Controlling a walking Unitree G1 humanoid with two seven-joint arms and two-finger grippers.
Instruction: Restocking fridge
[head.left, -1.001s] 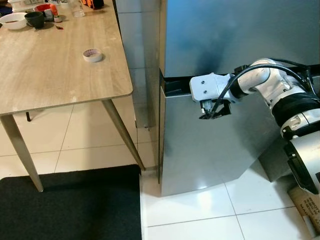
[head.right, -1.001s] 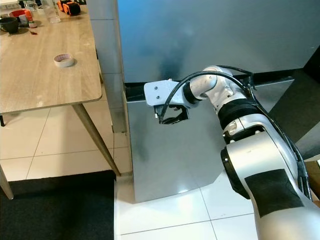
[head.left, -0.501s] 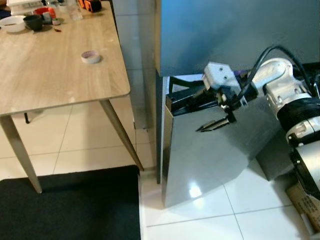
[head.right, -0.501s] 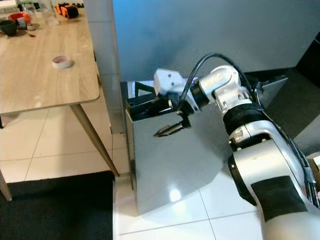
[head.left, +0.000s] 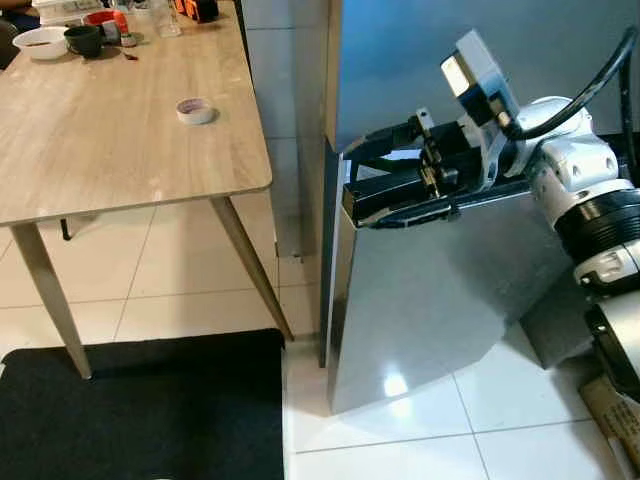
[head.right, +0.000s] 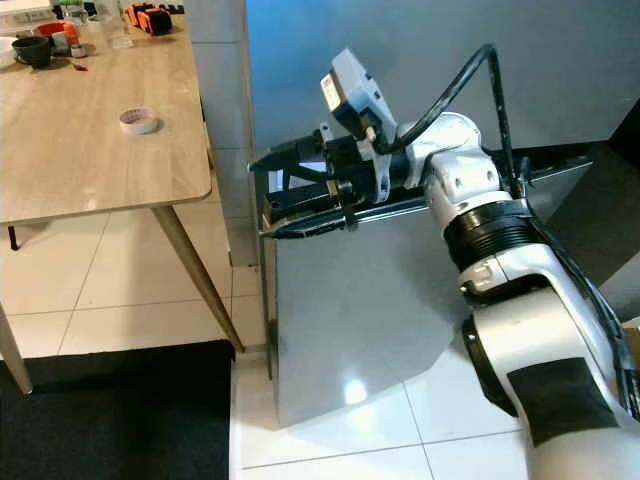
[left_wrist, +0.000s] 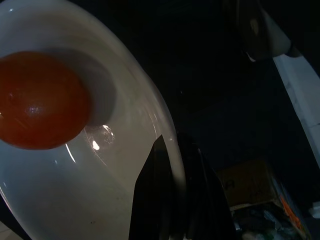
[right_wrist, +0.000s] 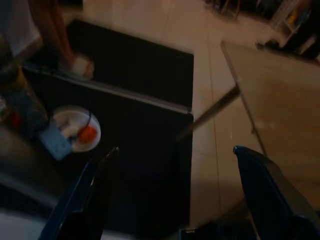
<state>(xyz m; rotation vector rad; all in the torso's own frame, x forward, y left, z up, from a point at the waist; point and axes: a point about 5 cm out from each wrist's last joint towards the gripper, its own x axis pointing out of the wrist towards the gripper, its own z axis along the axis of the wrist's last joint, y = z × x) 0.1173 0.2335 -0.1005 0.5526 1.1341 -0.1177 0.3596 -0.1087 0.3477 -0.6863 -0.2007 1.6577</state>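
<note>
The silver fridge has an upper door (head.left: 450, 60) and a lower door (head.left: 430, 290) that stands ajar. My right gripper (head.left: 350, 190) is open at the top edge of the lower door, near its free corner. One finger (head.left: 390, 212) lies along that edge and the other is above it. My left gripper (left_wrist: 172, 142) is shut on the rim of a white plate (left_wrist: 100, 200) that carries an orange fruit (left_wrist: 40, 107). The same plate (right_wrist: 67, 120) with the fruit (right_wrist: 87, 133) is seen low over the black mat, to one side of the right gripper's spread fingers (right_wrist: 95, 190).
A wooden table (head.left: 100, 150) stands left of the fridge with a tape roll (head.left: 195, 111) and bowls (head.left: 40, 40) at its far end. A black mat (head.left: 140, 410) lies on the white tiles. A cardboard box (head.left: 622, 425) sits at the lower right. A person's foot (right_wrist: 75, 65) is on the mat.
The lower door has swung from nearly shut to ajar. My right gripper has risen from the door's front to its top edge and its fingers have spread apart.
</note>
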